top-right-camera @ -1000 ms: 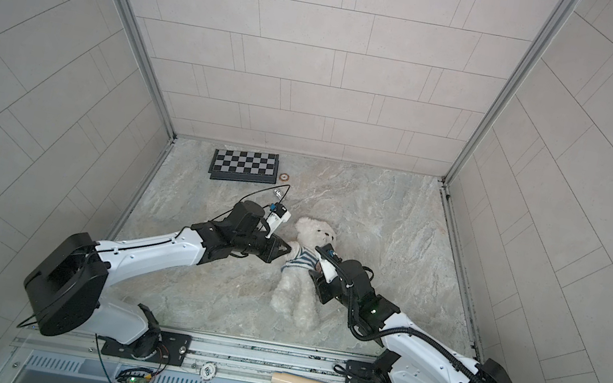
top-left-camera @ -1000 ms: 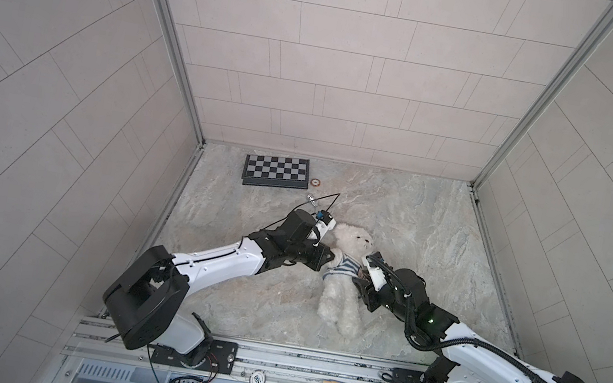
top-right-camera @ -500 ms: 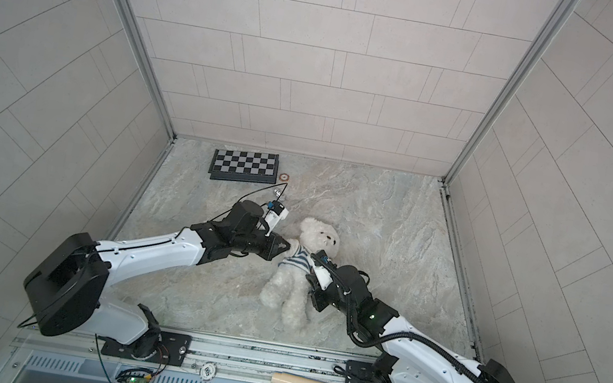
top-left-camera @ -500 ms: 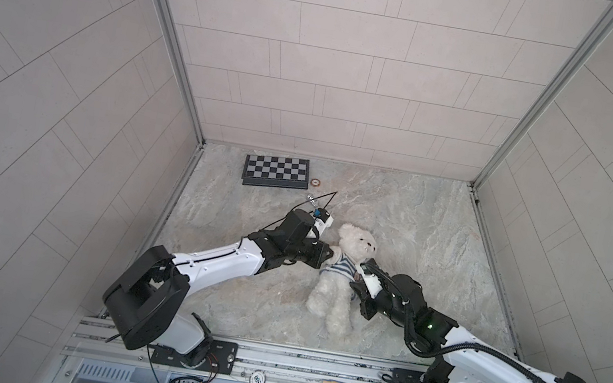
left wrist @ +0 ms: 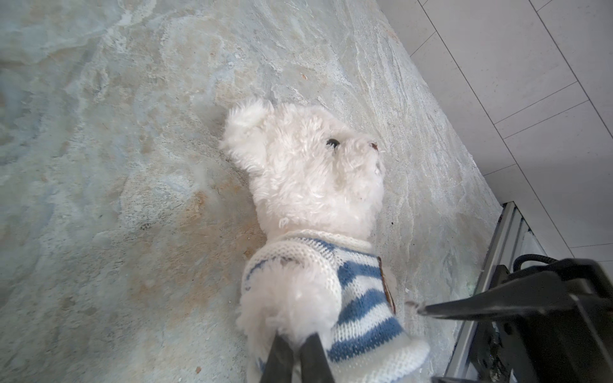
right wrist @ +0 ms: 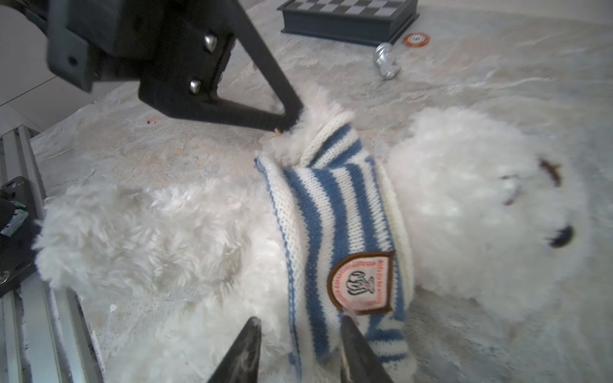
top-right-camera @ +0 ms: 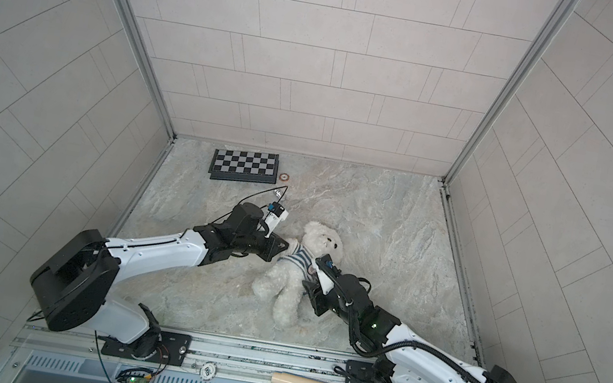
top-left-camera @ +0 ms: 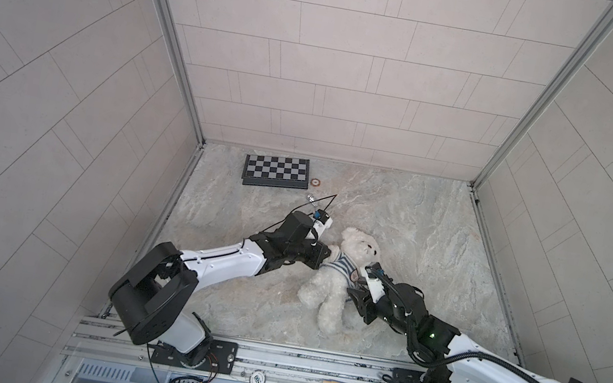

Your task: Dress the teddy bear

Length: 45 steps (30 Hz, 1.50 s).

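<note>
Bear's on its back, sweater only partway down

On my feed the fluffy white teddy bear (top-left-camera: 324, 290) lies face up on the stone floor (top-left-camera: 435, 239), head toward the back wall. Its blue-and-white striped sweater (top-left-camera: 340, 268) is bunched around the chest, one arm through a sleeve, belly bare.

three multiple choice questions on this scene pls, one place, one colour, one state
1. The orange chip lies: A) beside the chessboard B) under a robot arm C) on the front rail
2. The knit sweater is striped: A) red and white B) blue and white C) green and yellow
3. The left pincer is: A) open above the table B) shut on an arm of the teddy bear C) holding the chessboard
Answers: 1 A, the chip sits just off the board's end; 2 B, both wrist views show blue bands on white; 3 B, its tips pinch the white fur.
</note>
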Each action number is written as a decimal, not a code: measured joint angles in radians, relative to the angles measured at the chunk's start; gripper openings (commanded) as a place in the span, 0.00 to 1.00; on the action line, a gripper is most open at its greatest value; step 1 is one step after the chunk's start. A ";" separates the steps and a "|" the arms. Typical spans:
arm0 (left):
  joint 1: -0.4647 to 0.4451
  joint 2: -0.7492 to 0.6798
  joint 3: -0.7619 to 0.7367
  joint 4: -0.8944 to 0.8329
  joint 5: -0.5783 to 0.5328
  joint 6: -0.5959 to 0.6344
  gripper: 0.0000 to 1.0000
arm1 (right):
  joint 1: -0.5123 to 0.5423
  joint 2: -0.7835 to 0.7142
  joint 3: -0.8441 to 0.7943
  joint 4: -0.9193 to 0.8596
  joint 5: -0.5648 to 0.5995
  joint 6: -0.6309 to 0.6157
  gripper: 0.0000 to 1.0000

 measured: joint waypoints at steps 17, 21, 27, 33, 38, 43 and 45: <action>0.004 0.036 0.005 -0.013 -0.077 0.053 0.00 | -0.161 0.027 -0.004 -0.185 0.032 0.193 0.50; 0.004 0.040 0.007 -0.013 -0.078 0.054 0.00 | -0.162 0.079 -0.004 -0.158 -0.001 0.200 0.50; 0.004 0.055 0.014 -0.013 -0.078 0.054 0.00 | -0.164 0.119 -0.004 -0.104 -0.053 0.201 0.51; 0.004 0.056 0.015 -0.013 -0.078 0.053 0.00 | -0.164 0.204 0.003 -0.073 -0.090 0.195 0.46; 0.004 0.056 0.015 -0.013 -0.078 0.052 0.00 | -0.164 0.218 0.009 -0.048 -0.109 0.189 0.34; 0.004 0.056 0.015 -0.013 -0.078 0.051 0.00 | -0.164 0.191 0.009 -0.042 -0.117 0.159 0.08; 0.004 0.055 0.015 -0.013 -0.079 0.050 0.01 | -0.164 0.180 0.009 -0.043 -0.122 0.151 0.03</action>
